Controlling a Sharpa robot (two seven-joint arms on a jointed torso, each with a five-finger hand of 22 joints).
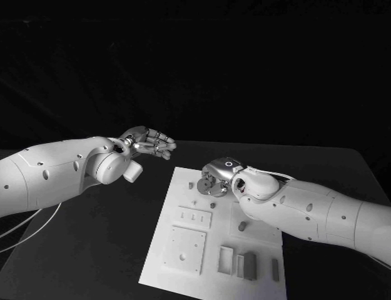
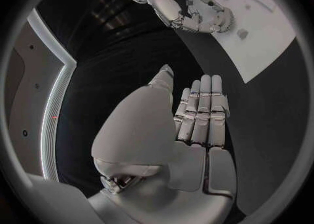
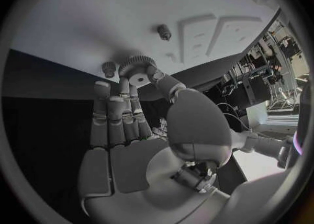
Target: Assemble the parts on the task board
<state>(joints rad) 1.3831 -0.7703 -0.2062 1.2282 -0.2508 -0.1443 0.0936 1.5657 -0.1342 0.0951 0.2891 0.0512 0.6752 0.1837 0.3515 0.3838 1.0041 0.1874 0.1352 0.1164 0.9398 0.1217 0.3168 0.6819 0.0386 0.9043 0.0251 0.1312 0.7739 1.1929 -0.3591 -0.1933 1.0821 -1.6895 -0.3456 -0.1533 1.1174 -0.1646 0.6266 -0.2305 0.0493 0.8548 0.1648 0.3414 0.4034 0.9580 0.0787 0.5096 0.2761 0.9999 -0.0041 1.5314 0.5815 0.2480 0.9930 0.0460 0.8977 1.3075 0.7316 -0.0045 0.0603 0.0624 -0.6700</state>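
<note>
The white task board [image 1: 172,215] lies mid-table. My right hand [image 1: 216,179] hovers low over its far end. In the right wrist view it pinches a small toothed gear [image 3: 136,68] between thumb and fingertips, close above the board [image 3: 78,20], beside a short peg [image 3: 109,68]. Another peg [image 3: 164,31] stands farther along. My left hand [image 1: 146,142] is raised above the black table left of the board; its fingers [image 2: 204,110] are straight and it holds nothing. The left wrist view shows the right hand [image 2: 190,8] with the gear [image 2: 227,21] over the board [image 2: 268,46].
Two flat square plates [image 1: 194,217] [image 1: 184,250] sit on the board's left half. Several grey upright blocks [image 1: 246,265] stand near its front edge, and a small peg [image 1: 242,226] is at mid-board. Black table [image 1: 96,250] lies bare on the left.
</note>
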